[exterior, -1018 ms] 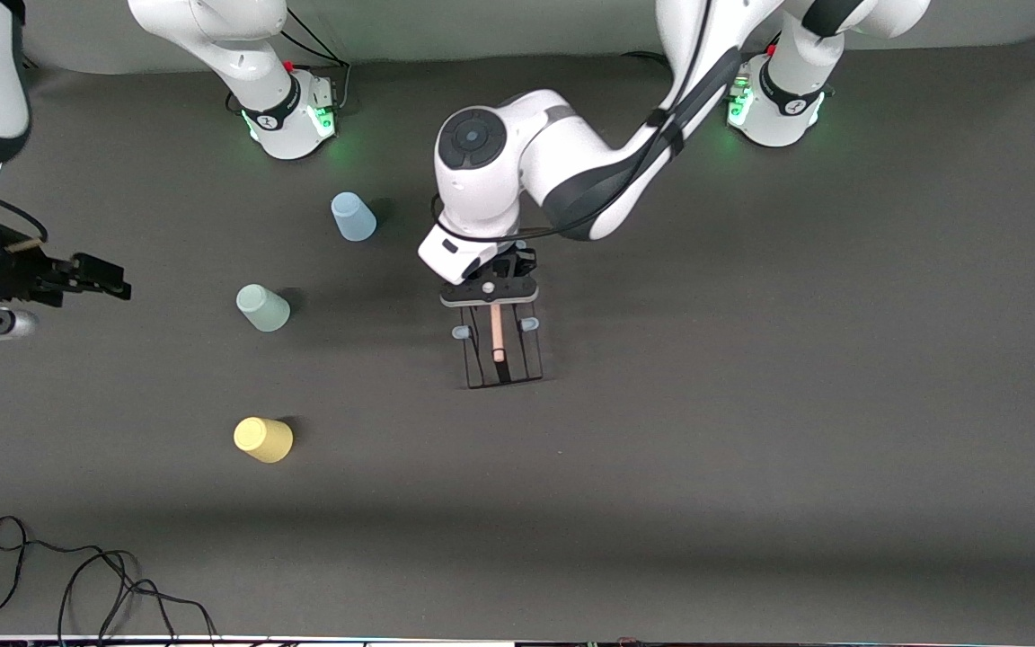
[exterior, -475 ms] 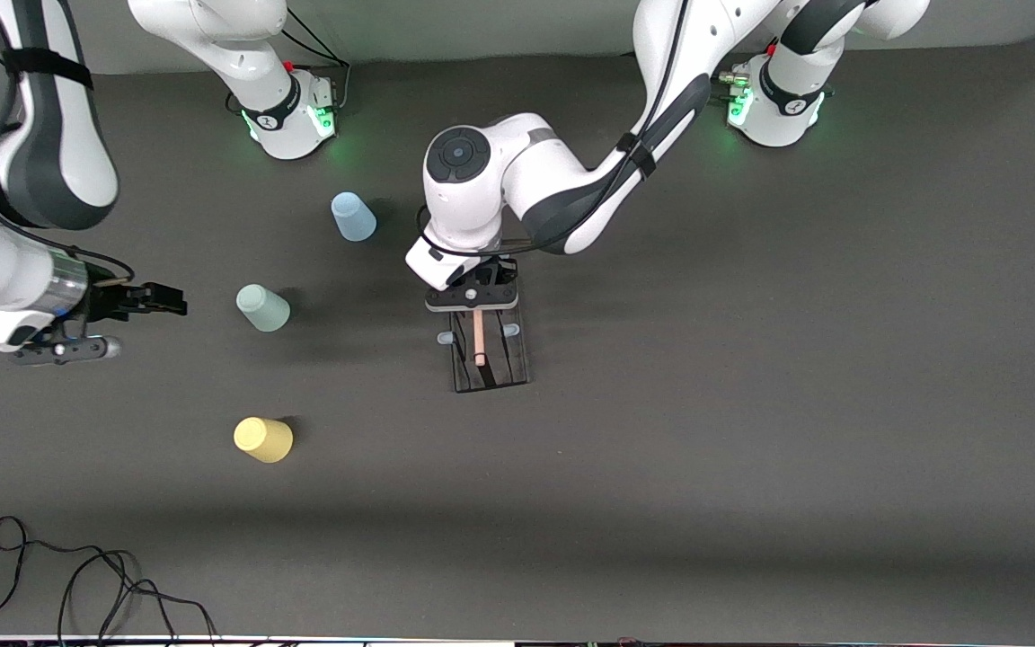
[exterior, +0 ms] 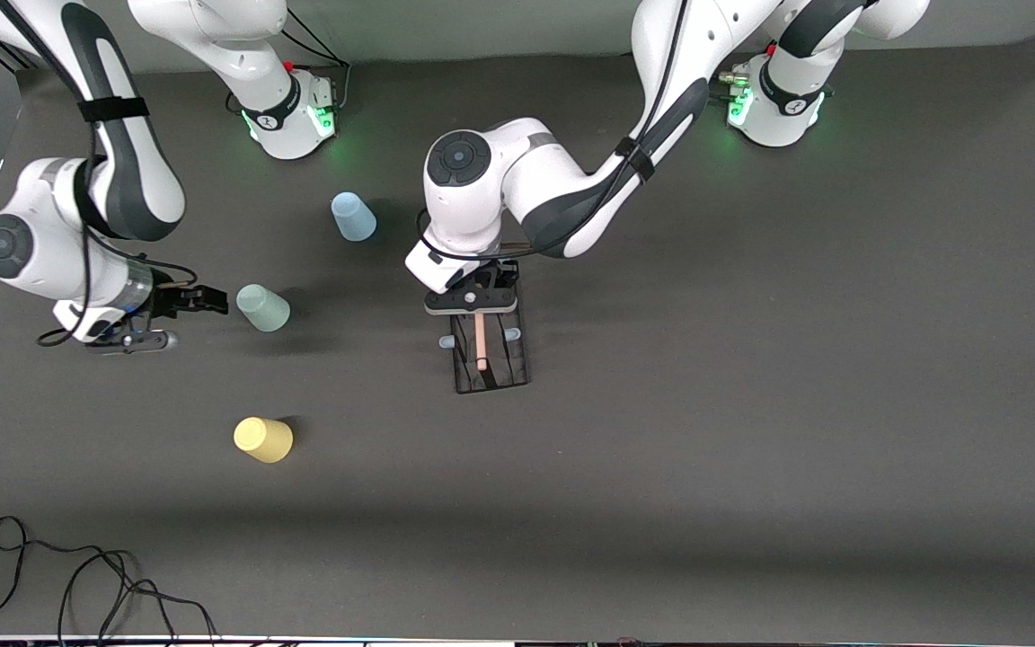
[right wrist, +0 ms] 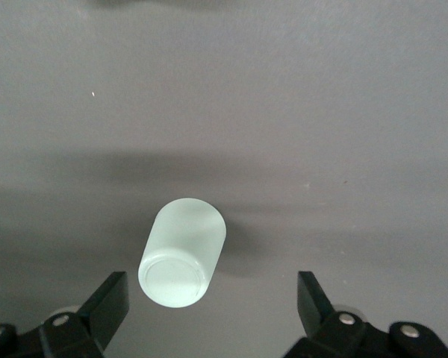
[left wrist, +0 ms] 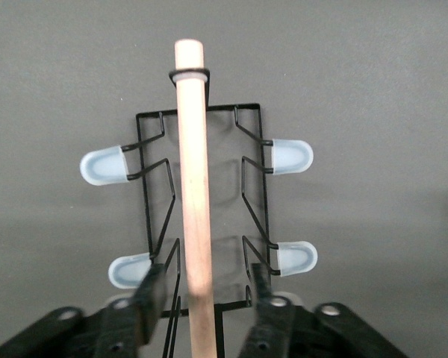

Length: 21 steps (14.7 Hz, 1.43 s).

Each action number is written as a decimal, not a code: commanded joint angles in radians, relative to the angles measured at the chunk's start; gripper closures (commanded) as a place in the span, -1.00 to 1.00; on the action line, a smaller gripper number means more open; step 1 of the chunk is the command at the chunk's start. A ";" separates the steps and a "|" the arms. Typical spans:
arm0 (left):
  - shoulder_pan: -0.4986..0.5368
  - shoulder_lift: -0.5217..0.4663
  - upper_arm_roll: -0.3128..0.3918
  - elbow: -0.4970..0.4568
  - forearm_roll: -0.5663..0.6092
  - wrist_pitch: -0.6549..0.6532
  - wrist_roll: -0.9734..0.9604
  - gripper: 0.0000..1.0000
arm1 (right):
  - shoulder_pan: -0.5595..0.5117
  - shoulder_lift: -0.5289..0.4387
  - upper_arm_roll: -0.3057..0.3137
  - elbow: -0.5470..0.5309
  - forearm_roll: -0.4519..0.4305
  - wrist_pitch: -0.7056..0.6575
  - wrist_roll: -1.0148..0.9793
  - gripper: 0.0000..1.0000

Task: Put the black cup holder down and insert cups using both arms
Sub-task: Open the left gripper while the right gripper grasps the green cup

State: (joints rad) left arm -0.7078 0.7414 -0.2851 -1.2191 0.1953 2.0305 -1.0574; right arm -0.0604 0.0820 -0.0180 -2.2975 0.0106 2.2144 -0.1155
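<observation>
Near the table's middle, the black cup holder (exterior: 490, 352) stands on the mat, its wooden rod handle (left wrist: 195, 186) running toward the front camera. The left gripper (exterior: 474, 301) sits over the rod's robot-side end, fingers (left wrist: 151, 292) parted either side, not clamping it. Toward the right arm's end, the right gripper (exterior: 203, 299) is spread wide just beside the mint green cup (right wrist: 182, 253), which lies between its fingers' line, upside down. The blue cup (exterior: 353, 217) and yellow cup (exterior: 262, 439) stand clear, nothing blocking.
</observation>
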 commanded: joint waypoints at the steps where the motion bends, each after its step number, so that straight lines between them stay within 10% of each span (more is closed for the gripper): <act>1: 0.005 -0.089 0.012 0.004 0.006 -0.077 0.002 -1.00 | 0.013 -0.018 -0.010 -0.104 0.031 0.109 -0.012 -1.00; 5: 0.137 -0.255 0.009 -0.049 -0.123 -0.217 0.163 -1.00 | 0.021 0.044 -0.008 -0.106 0.049 0.114 0.000 -1.00; 11: 0.442 -0.661 0.012 -0.422 -0.264 -0.284 0.498 -1.00 | 0.094 0.070 -0.010 -0.109 0.111 0.113 0.036 -0.98; 17: 0.737 -0.766 0.015 -0.436 -0.274 -0.452 0.832 -1.00 | 0.114 0.117 -0.013 -0.103 0.097 0.146 0.034 -0.89; 21: 0.806 -0.775 0.076 -0.427 -0.264 -0.457 0.947 -1.00 | 0.119 0.107 -0.014 -0.086 0.097 0.134 0.050 0.07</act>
State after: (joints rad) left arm 0.0877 -0.0067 -0.2496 -1.6259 -0.0600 1.5779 -0.1771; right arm 0.0486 0.1964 -0.0260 -2.4053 0.1098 2.3528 -0.0837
